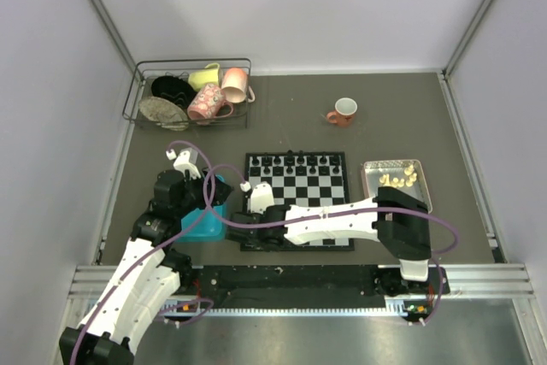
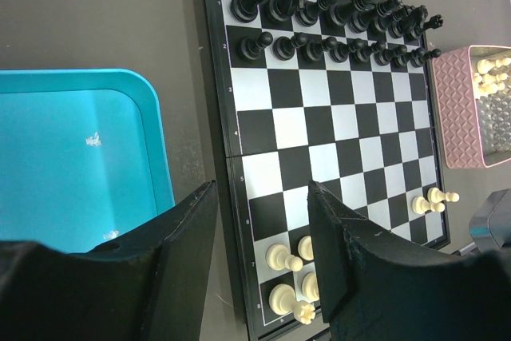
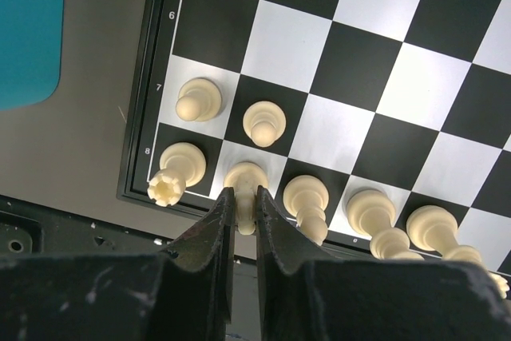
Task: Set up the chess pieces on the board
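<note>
Chess piece (image 3: 244, 175) on the board (image 3: 271, 37) edge row, pinched between the right gripper (image 3: 243, 199) jaws (left gripper (image 2: 262, 197) gapes empty).

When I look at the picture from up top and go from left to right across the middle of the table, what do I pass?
blue tray → board → pink tray

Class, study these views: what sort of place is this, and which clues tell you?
Most likely a robot test cell, not a home: plain white walls box in a dark table, two arms are bolted to a metal rail, and a chessboard and dish rack look staged.
</note>
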